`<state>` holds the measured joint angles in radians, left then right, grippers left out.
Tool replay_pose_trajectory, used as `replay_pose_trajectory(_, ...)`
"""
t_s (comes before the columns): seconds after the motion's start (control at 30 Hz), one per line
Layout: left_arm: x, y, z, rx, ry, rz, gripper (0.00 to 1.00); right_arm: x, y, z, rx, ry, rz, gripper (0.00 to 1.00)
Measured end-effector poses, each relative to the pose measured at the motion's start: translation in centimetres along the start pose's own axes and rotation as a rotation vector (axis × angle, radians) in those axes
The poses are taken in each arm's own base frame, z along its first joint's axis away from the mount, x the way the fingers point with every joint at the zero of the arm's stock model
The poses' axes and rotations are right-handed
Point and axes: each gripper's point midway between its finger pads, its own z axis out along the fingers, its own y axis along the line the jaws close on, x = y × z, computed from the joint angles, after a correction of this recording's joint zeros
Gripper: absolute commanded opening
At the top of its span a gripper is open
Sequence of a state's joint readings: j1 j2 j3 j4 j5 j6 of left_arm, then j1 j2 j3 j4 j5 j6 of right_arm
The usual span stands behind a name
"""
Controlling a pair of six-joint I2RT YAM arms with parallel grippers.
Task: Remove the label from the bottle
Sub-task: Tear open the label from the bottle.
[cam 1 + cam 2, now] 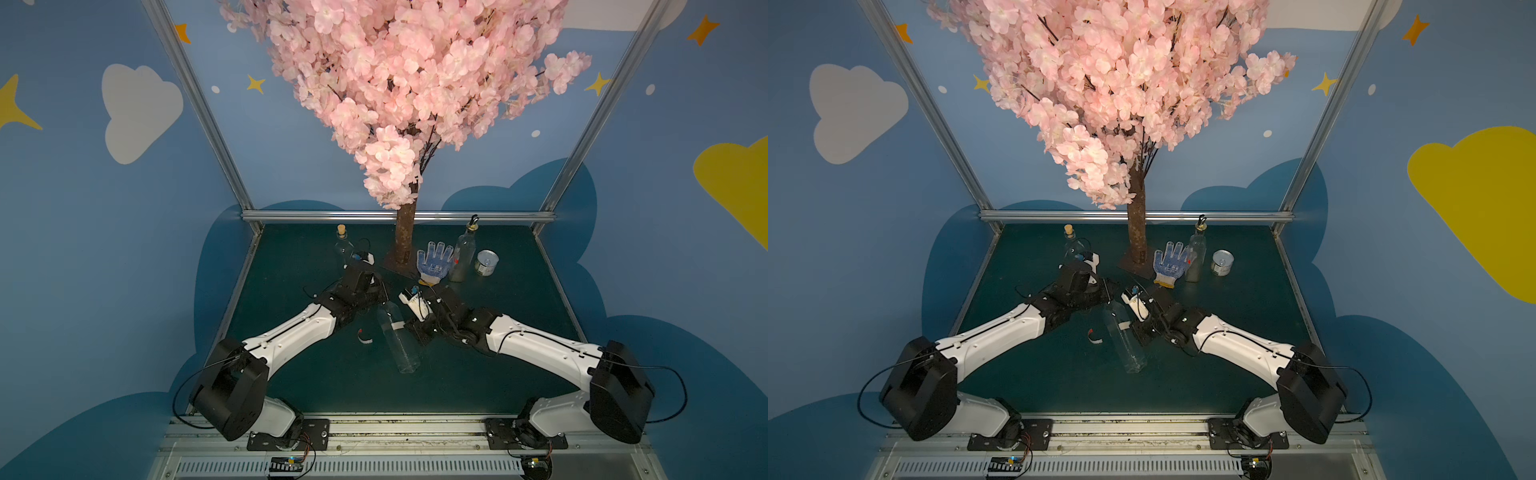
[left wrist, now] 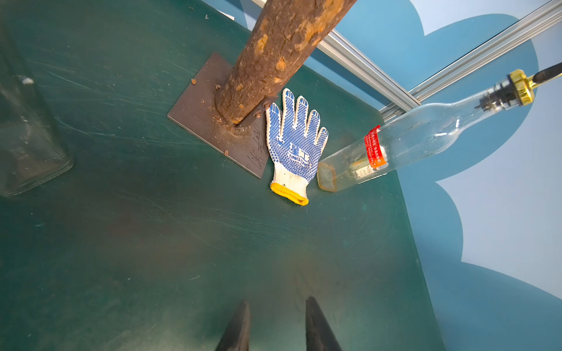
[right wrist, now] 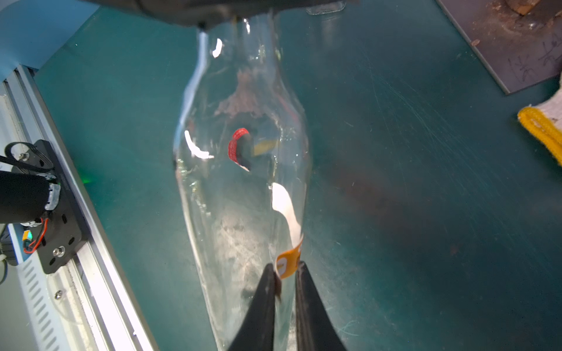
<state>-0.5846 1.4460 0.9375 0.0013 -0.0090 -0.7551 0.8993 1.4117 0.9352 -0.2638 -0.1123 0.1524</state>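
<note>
In both top views the clear bottle (image 1: pixel 398 340) (image 1: pixel 1127 340) slants over the green table (image 1: pixel 498 374). Its long axis runs from the neck, clenched in the left gripper (image 1: pixel 381 300), down to the base, which points toward the robot's rail. A torn scrap (image 1: pixel 365 337) lies just beside it.

In the left wrist view only the gripper's tips show, slightly apart above the table; the grasp itself is out of frame.

In the right wrist view the bottle (image 3: pixel 237 212) runs lengthwise away from the camera. The right gripper (image 3: pixel 284 267) is pinched on the orange end of the label (image 3: pixel 284 206), which curls off the glass.
</note>
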Motion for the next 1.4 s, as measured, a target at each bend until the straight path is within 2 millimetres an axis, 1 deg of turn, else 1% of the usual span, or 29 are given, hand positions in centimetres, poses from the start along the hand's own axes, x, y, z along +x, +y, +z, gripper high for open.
replay_pose_trajectory(0.17,0.0,0.0,0.0,0.006,-0.004,0.000,0.02,0.0,0.1,0.0,-0.005,-0.001,0.002,0.00)
replay_pose_trajectory(0.4,0.0,-0.2,0.1,0.028,-0.011,0.008,0.02,-0.1,-0.3,0.0,0.000,-0.003,0.009,0.00)
replay_pose_trajectory(0.7,0.1,-0.2,-0.8,0.060,-0.028,0.020,0.02,-0.1,-0.1,-0.3,-0.017,-0.005,0.013,0.00)
replay_pose_trajectory(1.2,0.1,-0.5,-0.9,0.081,-0.029,0.040,0.02,0.0,-0.7,-0.3,-0.010,-0.005,0.024,0.00)
replay_pose_trajectory(1.4,0.1,-0.7,-1.4,0.097,-0.039,0.057,0.02,0.0,-0.9,-0.3,-0.006,-0.005,0.028,0.00)
